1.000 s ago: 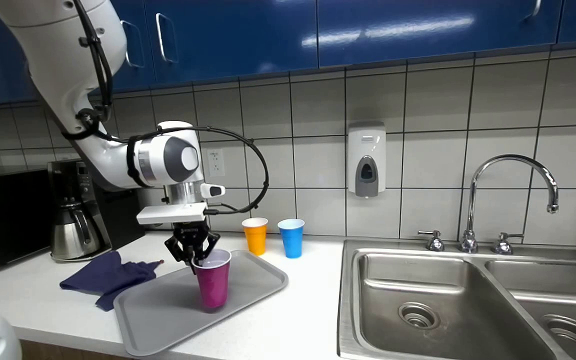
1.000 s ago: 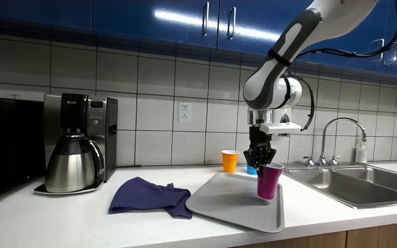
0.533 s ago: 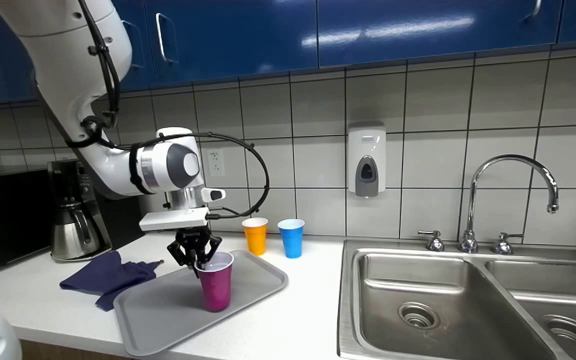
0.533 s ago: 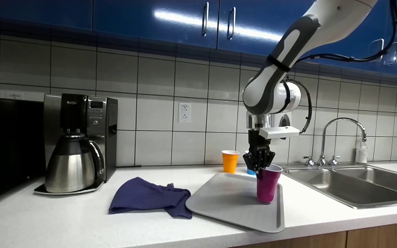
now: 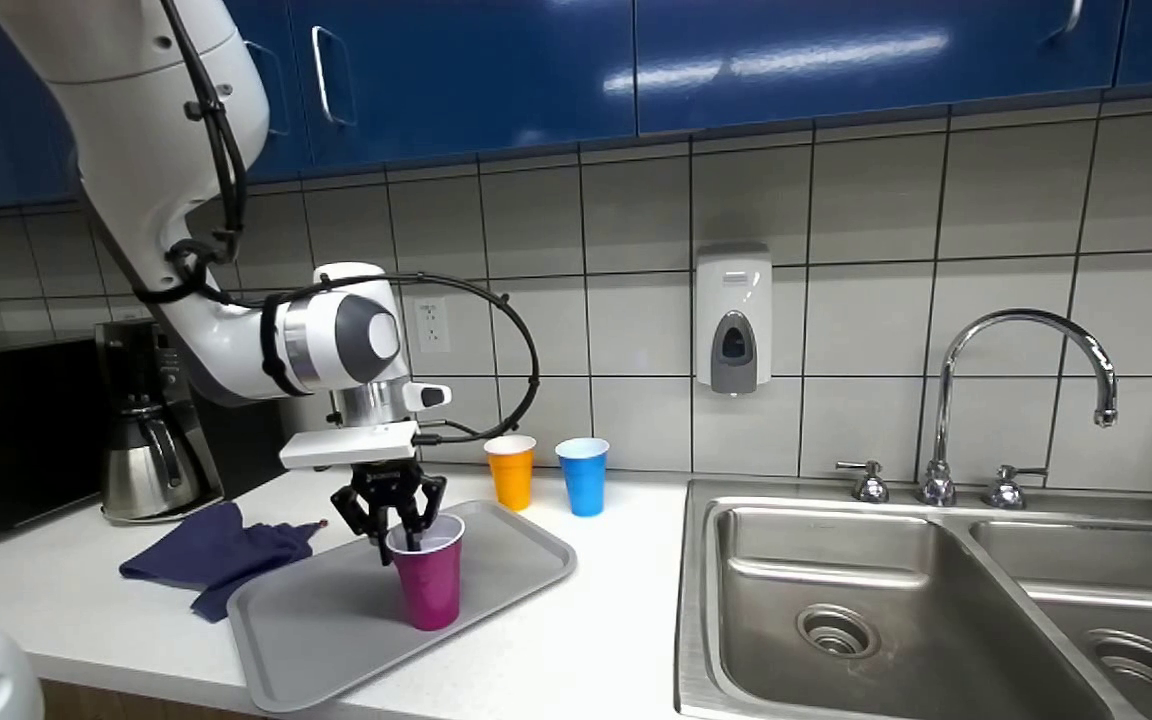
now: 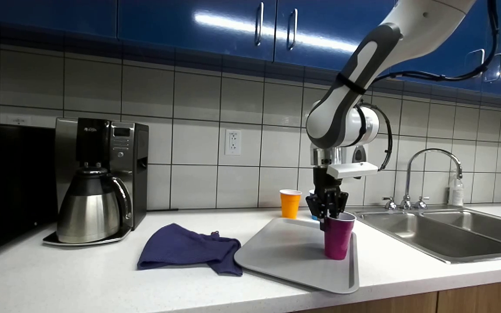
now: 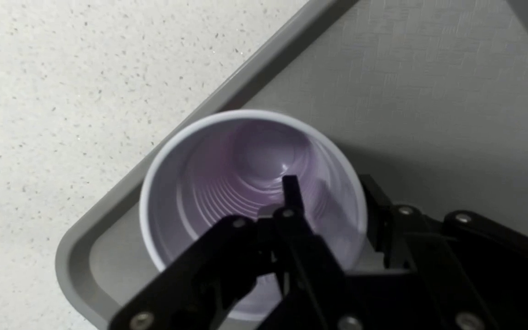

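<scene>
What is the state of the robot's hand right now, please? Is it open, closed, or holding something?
Hand: open, spread astride the wall of the magenta cup without gripping it.

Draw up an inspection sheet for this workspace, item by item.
Surface: white counter, grey tray lying on it.
Work item: magenta cup, mouth up on the tray.
Clutter: orange cup and blue cup behind the tray; crumpled navy cloth beside it.
Gripper: open, straddling the cup's rim; contact with it unclear.
Cables: black cable looped out from the arm, strapped to it.
Surroundings: sink, wall dispenser, coffee maker, blue overhead cabinets.
</scene>
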`<state>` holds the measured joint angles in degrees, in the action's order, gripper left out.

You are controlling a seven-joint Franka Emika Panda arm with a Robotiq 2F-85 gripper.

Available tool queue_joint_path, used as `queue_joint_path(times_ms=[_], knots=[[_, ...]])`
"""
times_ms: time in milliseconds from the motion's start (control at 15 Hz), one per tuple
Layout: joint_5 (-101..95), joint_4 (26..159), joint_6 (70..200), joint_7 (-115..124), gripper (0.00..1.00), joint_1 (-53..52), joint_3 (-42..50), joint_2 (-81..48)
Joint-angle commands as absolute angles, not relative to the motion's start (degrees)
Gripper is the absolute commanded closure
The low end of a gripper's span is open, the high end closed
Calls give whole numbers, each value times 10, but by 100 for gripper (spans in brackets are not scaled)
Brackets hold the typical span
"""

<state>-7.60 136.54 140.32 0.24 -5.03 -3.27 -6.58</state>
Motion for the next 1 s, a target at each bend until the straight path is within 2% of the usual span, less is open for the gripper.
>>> queue_joint_path(times_ms=[0,267,333,933], knots=[[-96,1357,1398,30,33,-53,-32,-69],[-74,1364,1385,24,3,-51,-35,-47],[-70,1367,1383,22,0,-51,-36,-41],[-18,1367,1324,22,0,-51,-41,25]])
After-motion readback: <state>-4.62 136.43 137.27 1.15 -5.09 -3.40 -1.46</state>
